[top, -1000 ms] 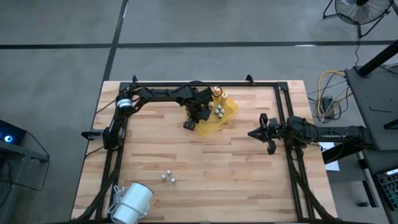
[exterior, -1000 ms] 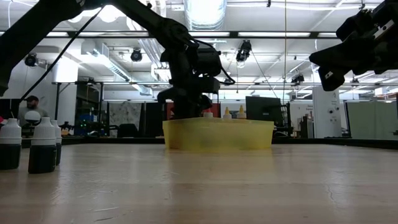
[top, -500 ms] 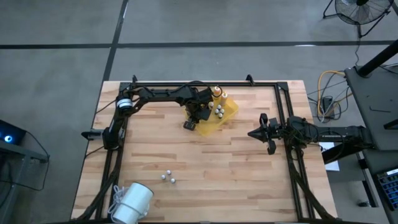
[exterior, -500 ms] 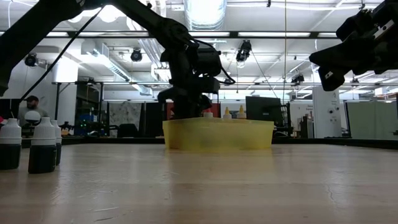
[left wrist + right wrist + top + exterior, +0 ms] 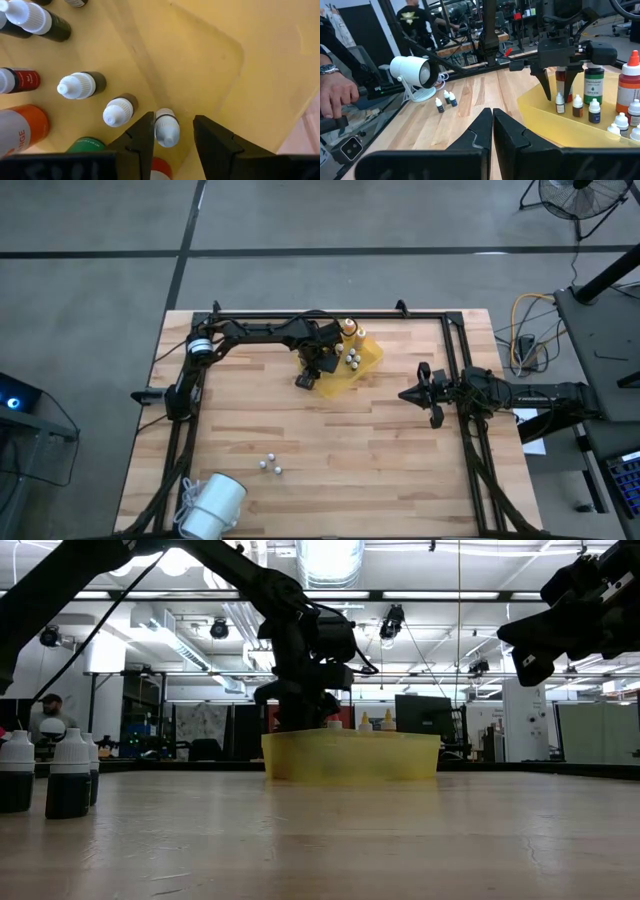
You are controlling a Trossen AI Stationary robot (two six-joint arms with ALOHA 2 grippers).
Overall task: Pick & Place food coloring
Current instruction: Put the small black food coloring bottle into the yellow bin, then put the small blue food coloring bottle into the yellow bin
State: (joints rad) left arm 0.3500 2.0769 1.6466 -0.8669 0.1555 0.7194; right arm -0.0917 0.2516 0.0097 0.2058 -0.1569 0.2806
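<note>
A yellow tray (image 5: 368,366) stands far of the table's middle. In it are several small white-capped food coloring bottles (image 5: 353,360) and taller orange (image 5: 630,85), green (image 5: 593,80) and red ones. My left gripper (image 5: 174,120) points down into the tray, open, with one finger on either side of a small dark bottle (image 5: 166,127) that stands upright on the tray floor (image 5: 560,102). My right gripper (image 5: 492,117) waits shut and level at the table's right side (image 5: 405,394). Three more small bottles (image 5: 269,465) stand on the wood near the front left. My left gripper stands open around the small bottle's white cap (image 5: 168,136), fingers coming from above. A gap shows between the cap and one finger (image 5: 207,137). Whether the other finger (image 5: 145,135) touches the cap I cannot tell. The bottle stands on the tray.
A white lamp-like object (image 5: 212,508) lies at the near left corner. A black frame (image 5: 330,313) runs along the table's far and side edges. A person's hand (image 5: 335,95) shows beyond the table. Bare wood lies between the tray and the three loose bottles.
</note>
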